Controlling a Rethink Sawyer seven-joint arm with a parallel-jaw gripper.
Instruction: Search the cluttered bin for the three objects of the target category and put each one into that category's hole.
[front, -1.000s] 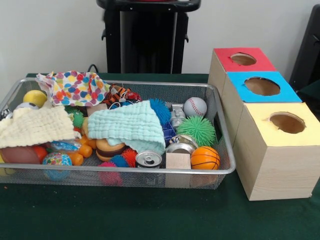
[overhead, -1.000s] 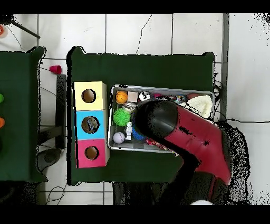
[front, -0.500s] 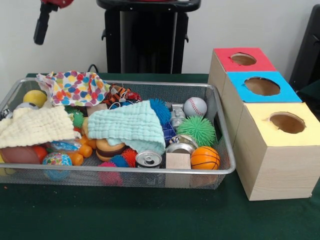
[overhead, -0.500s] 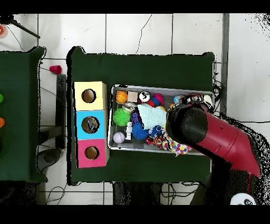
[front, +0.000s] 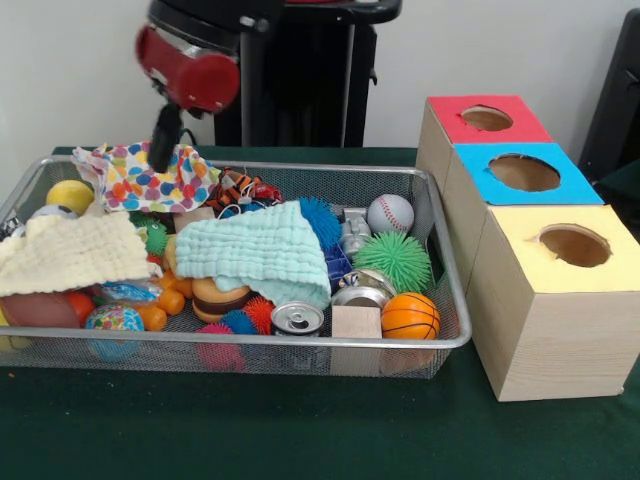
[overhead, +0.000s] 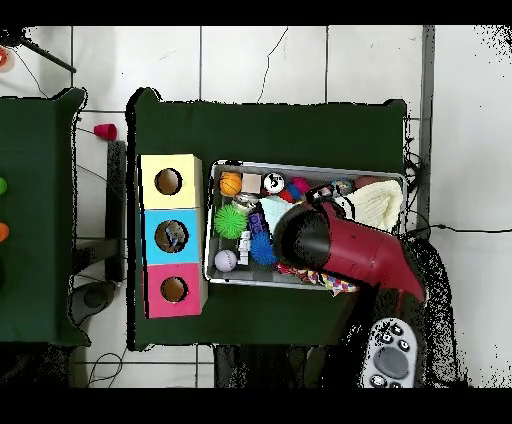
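Observation:
The silver wire-mesh bin (front: 300, 343) is full of toys, balls and cloths; in the overhead view its rim (overhead: 209, 228) lies beside the boxes. A solid grey toy figure lies near the baseball. A see-through piece (front: 124, 291) pokes out below the cream cloth; I cannot tell whether it is a bottle. The hole (front: 524, 172) in the blue-topped box is the middle one; from above the hole (overhead: 171, 236) shows something grey inside. My gripper (front: 160, 152) hangs over the bin's far left, just above the spotted cloth (front: 140, 175). The arm (overhead: 312, 236) hides it from above.
The red-topped box (front: 487, 118) and the yellow-topped box (front: 573, 245) flank the blue one. Silver cans (front: 297, 318) sit at the bin's front. A mint cloth (front: 255, 250) and a cream cloth (front: 70, 250) cover other things. An orange basketball (front: 410, 316) lies in the front right corner.
The arm has swung in over the bin. In the front view the gripper has come down and to the right, from the top left edge to just above the spotted cloth.

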